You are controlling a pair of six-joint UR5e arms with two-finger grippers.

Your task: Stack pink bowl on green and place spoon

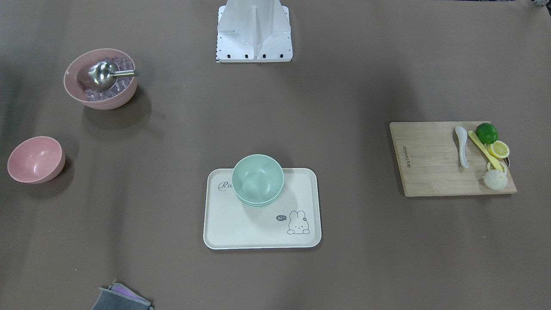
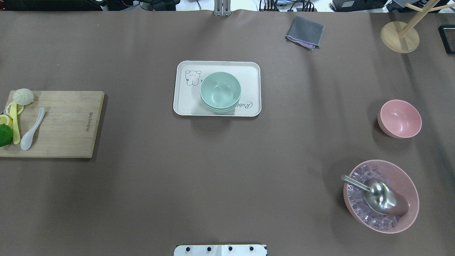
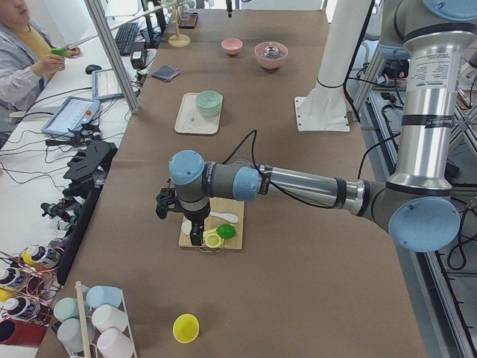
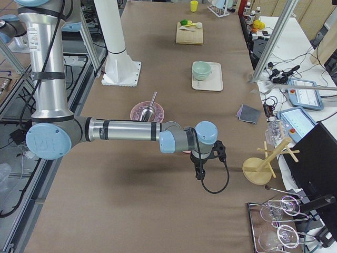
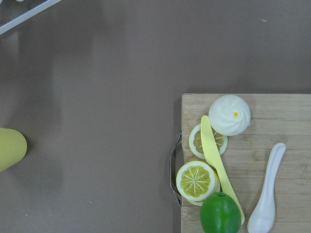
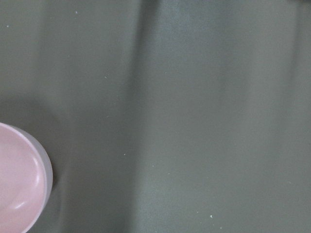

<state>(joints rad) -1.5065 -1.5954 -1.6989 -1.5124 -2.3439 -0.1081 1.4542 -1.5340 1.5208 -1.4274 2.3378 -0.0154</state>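
I see the small pink plastic bowl point(image 2: 400, 118) standing alone and upright on the brown surface point(image 2: 142, 185), well out on the robot's right, apart from everything else. The stacked mint-green bowls point(image 2: 220, 91) sit on the cream rectangular tray point(image 2: 185, 105) with the rabbit drawing, near the middle of the surface. The white ceramic spoon point(image 2: 32, 129) lies flat on the wooden cutting board point(image 2: 71, 124) far to the robot's left, just beside a yellow plastic knife point(image 2: 15, 124), with a green lime point(image 2: 4, 135), lemon slices and a white bun point(image 2: 23, 96) along the board's outer edge.

My left fingers point(image 3: 195, 237) hang over that board, pointing down; only the side view shows them, so I cannot tell whether they are released or clenched. My right fingers point(image 4: 199, 173) hover near the pink bowl, which shows at the corner of the right wrist view; again I cannot tell their state.

Nearer the robot on its right, a large pink bowl point(image 2: 408, 213) holds clear ice cubes and a metal scoop point(image 2: 378, 195).
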